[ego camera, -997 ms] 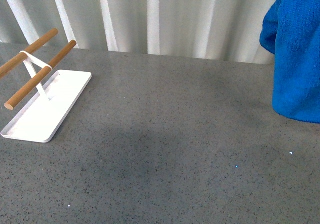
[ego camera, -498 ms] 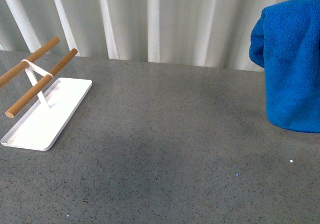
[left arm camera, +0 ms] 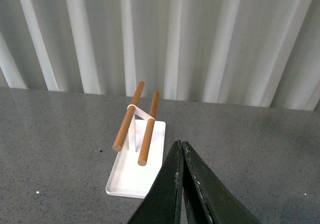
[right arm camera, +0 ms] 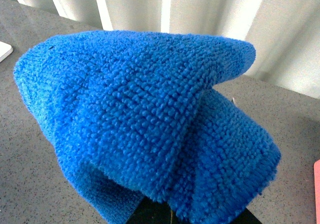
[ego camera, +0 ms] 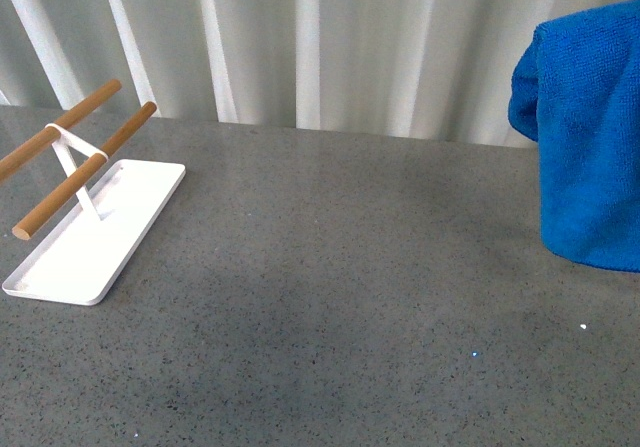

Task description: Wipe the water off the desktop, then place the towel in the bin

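You'll see your left gripper [left arm camera: 181, 144] as two slim black fingers [left arm camera: 167, 189], matte and tapering to points, with pale scuffs flecking their inner edges.

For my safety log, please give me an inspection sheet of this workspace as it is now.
Surface: desktop dark grey, speckled; no puddle seen.
Job's things: towel hangs raised at the right, draped over the right gripper; bin not seen.
Clutter: white tray with two wooden bars, at the left; pink edge, unidentified.
Grippers: left gripper shut, empty; right one hidden under the towel.
Cables: nothing seen.
Surroundings: white curtain behind.
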`<state>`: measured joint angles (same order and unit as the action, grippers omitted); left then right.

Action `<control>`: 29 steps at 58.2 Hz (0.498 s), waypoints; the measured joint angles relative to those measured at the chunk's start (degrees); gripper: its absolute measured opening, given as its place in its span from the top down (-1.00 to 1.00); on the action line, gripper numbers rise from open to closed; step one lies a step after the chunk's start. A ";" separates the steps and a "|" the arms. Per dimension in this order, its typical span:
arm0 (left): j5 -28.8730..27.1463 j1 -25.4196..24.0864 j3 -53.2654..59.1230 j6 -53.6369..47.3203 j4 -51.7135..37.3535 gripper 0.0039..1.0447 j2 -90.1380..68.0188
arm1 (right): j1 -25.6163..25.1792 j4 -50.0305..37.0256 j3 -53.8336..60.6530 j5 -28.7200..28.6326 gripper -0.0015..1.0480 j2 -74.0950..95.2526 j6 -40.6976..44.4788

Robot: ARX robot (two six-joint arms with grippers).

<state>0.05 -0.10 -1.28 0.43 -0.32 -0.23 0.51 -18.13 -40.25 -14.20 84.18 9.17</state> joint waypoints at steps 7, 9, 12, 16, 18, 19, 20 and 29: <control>0.00 0.00 0.00 0.00 0.24 0.93 0.00 | 0.07 -0.02 0.09 -0.09 0.93 -0.20 0.00; 0.00 0.00 0.00 0.00 0.24 0.93 0.00 | 0.07 -0.02 0.17 -0.02 0.93 -0.20 0.00; 0.00 0.00 0.00 0.00 0.26 0.75 0.00 | 0.13 0.00 0.24 0.02 0.93 -0.20 0.02; 0.02 0.00 0.00 0.00 0.26 0.55 0.00 | 0.24 0.46 0.20 0.44 0.93 -0.20 0.02; 0.00 0.00 0.00 0.00 0.26 0.44 0.00 | 0.35 1.01 0.11 0.70 0.93 -0.17 0.02; 0.02 0.00 0.00 0.00 0.28 0.34 0.00 | 0.42 1.42 0.00 0.85 0.93 -0.09 0.04; 0.02 0.00 0.00 0.00 0.28 0.27 0.00 | 0.48 1.90 -0.20 1.07 0.93 0.11 0.09; 0.00 0.00 0.00 0.00 0.28 -0.21 0.02 | 0.90 7.52 -3.69 3.63 0.93 4.04 2.01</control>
<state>0.05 -0.10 -1.28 0.43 -0.03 -0.21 1.41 -10.61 -43.94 -10.57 88.23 11.18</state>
